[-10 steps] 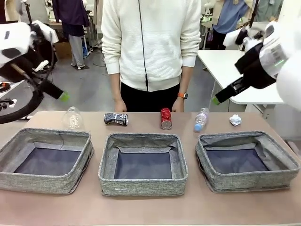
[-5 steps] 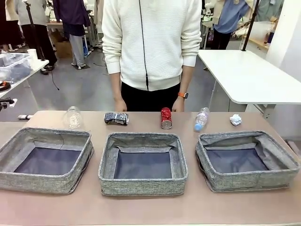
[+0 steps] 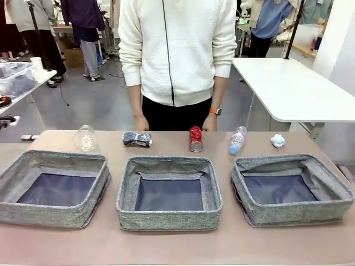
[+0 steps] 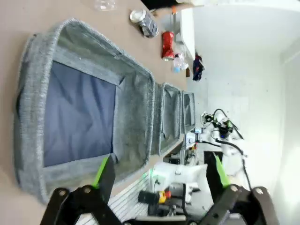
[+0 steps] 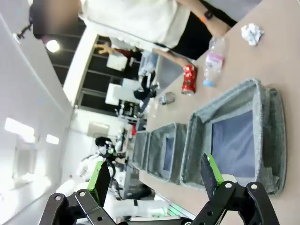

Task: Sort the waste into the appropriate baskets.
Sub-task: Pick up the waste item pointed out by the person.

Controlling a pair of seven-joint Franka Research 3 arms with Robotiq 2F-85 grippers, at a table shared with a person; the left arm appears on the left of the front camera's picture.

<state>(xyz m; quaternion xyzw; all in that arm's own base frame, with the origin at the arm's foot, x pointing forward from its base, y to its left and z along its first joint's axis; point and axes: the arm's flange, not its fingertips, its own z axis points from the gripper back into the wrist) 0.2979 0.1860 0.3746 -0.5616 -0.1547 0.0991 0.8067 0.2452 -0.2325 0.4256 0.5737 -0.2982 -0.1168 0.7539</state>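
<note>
Along the far side of the table lies the waste in a row: a clear crumpled container (image 3: 86, 138), a crushed black-silver can (image 3: 137, 139), a red soda can (image 3: 196, 138), a blue-capped bottle (image 3: 237, 139) and a white paper ball (image 3: 278, 141). Three grey woven baskets, left (image 3: 44, 213), middle (image 3: 169, 220) and right (image 3: 299, 214), stand in front of it with nothing inside. My left gripper (image 4: 159, 168) hangs open off to the side of the left basket (image 4: 136, 108). Off to the side of the right basket (image 5: 276, 136), my right gripper (image 5: 154, 173) is open too, with the red can (image 5: 189, 78) and bottle (image 5: 213, 63) beyond.
A person in a white sweater (image 3: 177, 50) stands at the far edge, hands (image 3: 141, 123) low behind the cans. A white table (image 3: 294, 88) stands at the back right. A strip of bare tabletop (image 3: 177, 246) runs in front of the baskets.
A second ago both arms showed in the upper corners of the front view; they have since drawn out of that picture. The waste and baskets have not moved.
</note>
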